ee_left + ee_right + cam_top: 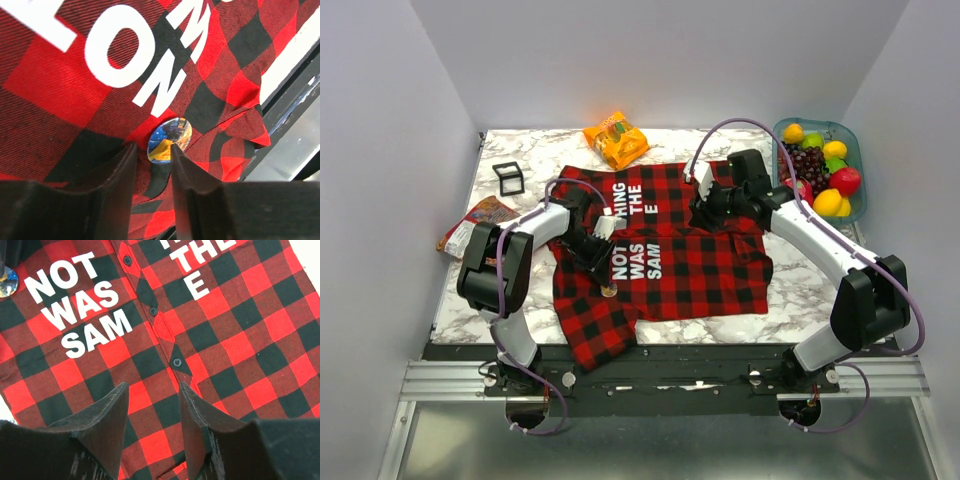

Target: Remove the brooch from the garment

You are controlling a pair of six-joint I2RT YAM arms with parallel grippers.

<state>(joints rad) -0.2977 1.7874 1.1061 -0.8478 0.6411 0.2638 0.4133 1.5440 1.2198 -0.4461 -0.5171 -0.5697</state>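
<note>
The garment (660, 250), a red-and-black plaid shirt with white lettering, lies spread on the marble table. The brooch (169, 140), a small round blue-and-yellow pin, sits on its lower left part near a bunched hem. It also shows as the brooch (609, 290) and at the far left edge as the brooch (7, 282). My left gripper (152, 148) is open, its tips on either side of the brooch's near edge; the right finger overlaps the rim, the left stands apart. My right gripper (152, 390) is open high over the button placket (165, 340), holding nothing.
An orange snack bag (616, 140) lies at the back edge. A small black frame (508, 177) and a snack packet (475, 222) lie at the left. A tray of fruit (820, 165) stands at the back right. The table's front edge (285, 85) runs close past the brooch.
</note>
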